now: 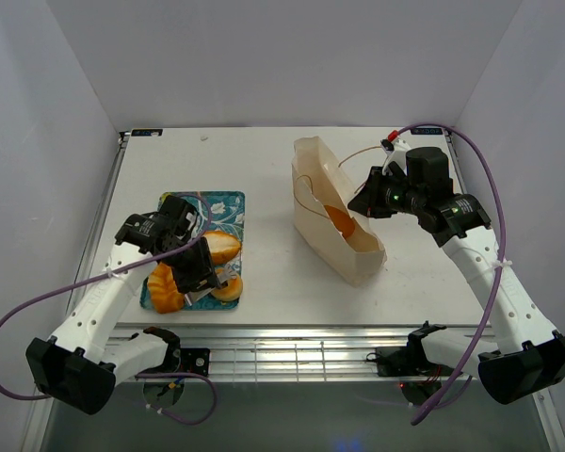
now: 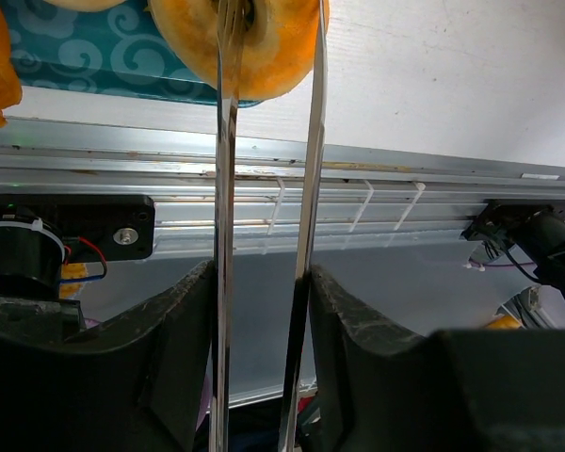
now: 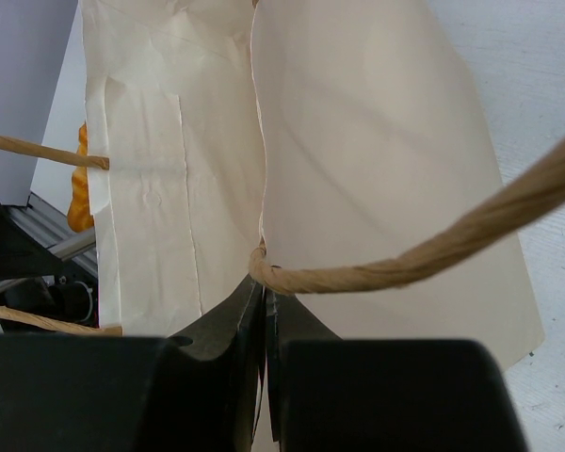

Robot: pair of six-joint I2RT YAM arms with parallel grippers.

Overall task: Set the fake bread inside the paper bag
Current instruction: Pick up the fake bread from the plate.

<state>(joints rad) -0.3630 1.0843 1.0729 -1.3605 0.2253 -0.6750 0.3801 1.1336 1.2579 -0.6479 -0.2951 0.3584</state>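
Note:
My left gripper (image 2: 262, 282) is shut on a pair of metal tongs (image 2: 224, 188), one finger pressing each arm. The tongs' tips straddle one side of a glossy ring bagel (image 2: 202, 47) at the near edge of the teal tray (image 2: 94, 61); one tip is in its hole. More fake bread (image 1: 221, 247) lies on the tray (image 1: 224, 202), beside my left gripper (image 1: 196, 268). The paper bag (image 1: 334, 202) stands open with an orange pastry (image 1: 339, 219) inside. My right gripper (image 3: 264, 292) is shut on the paper bag's rim (image 3: 358, 141), just below the cord handle (image 3: 433, 254).
The table's near edge is an aluminium rail (image 2: 358, 174), just in front of the tray. The arm bases and cables (image 1: 160, 363) sit below it. White walls enclose the table on three sides.

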